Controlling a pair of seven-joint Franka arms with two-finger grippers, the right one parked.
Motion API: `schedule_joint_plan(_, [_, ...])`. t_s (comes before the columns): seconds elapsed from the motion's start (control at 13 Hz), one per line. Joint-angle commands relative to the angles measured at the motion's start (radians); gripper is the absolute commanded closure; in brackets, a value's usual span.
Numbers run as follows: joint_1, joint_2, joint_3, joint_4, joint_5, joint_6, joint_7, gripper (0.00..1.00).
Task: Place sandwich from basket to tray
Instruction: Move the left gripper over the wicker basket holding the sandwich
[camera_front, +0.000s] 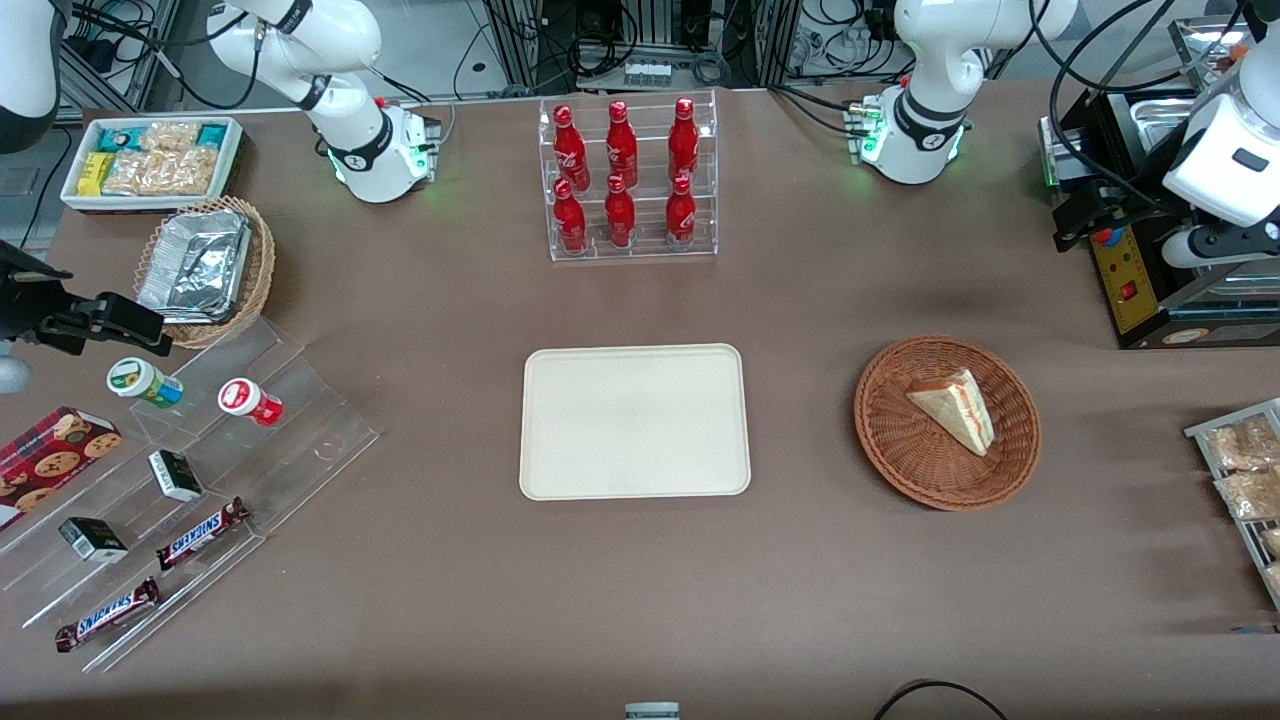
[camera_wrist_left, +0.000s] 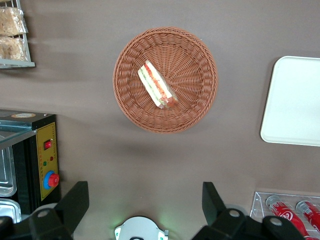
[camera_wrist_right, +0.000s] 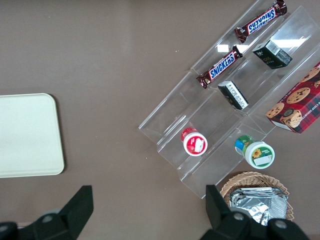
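Note:
The sandwich (camera_front: 955, 408) is a pale bread wedge with red, white and green layers. It lies in the round reddish-brown wicker basket (camera_front: 900, 470) toward the working arm's end of the table. The cream-white tray (camera_front: 634, 421) lies flat and bare at mid-table beside the basket. My left gripper (camera_front: 1222, 215) hangs high above the table, beside the black appliance, well apart from the basket. In the left wrist view the gripper (camera_wrist_left: 144, 200) is open and empty, with the sandwich (camera_wrist_left: 156, 84), the basket (camera_wrist_left: 130, 100) and part of the tray (camera_wrist_left: 295, 100) far below. The tray also shows in the right wrist view (camera_wrist_right: 27, 135).
A clear rack of red bottles (camera_front: 630, 180) stands farther from the front camera than the tray. A black appliance (camera_front: 1130, 270) and a wire rack of packaged snacks (camera_front: 1245, 470) flank the basket. A stepped acrylic shelf (camera_front: 170, 480), a foil-lined basket (camera_front: 205, 265) and a white snack bin (camera_front: 150, 160) lie toward the parked arm's end.

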Motion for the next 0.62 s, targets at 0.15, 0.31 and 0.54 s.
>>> schedule_joint_plan(0.15, [-0.001, 0.000, 0.002, -0.049, 0.012, 0.033, 0.012, 0.00])
schedule_joint_plan(0.31, [0.004, -0.007, 0.011, -0.156, 0.012, 0.098, 0.004, 0.00])
schedule_joint_plan(0.54, [0.003, -0.021, 0.025, -0.316, 0.012, 0.279, -0.011, 0.00])
